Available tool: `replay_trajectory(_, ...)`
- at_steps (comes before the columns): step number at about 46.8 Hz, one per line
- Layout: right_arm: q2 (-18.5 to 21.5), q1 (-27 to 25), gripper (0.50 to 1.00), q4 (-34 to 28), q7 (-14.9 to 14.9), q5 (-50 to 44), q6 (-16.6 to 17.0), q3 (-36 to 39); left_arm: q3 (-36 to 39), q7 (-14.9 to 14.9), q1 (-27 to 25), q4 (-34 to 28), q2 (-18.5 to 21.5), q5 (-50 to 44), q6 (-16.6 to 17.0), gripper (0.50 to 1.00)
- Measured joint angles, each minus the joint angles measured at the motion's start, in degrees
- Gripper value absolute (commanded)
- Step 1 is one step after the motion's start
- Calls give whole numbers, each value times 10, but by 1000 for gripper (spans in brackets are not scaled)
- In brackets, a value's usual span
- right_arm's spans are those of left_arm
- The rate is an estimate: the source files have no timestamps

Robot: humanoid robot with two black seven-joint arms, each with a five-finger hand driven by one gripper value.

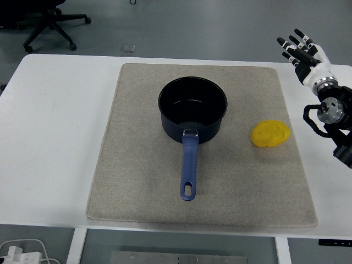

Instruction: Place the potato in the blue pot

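A yellow potato [270, 133] lies on the beige mat [137, 176], to the right of the pot. The dark blue pot [192, 108] stands at the mat's middle, empty, with its blue handle [188, 170] pointing toward the table's near edge. My right hand [300, 48] is raised at the right edge, above and behind the potato, well apart from it. Its fingers are spread and hold nothing. The left arm is out of view.
The white table [55, 132] extends left and right of the mat. An office chair base [52, 25] stands on the floor at the back left. White cables [22, 252] lie on the floor below the table's near left corner.
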Motion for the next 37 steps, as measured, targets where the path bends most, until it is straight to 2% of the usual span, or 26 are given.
replay_trajectory(37,-3,1,926,0,0,0,2,-1,-2,0,-3,-1,0,-1,1,996)
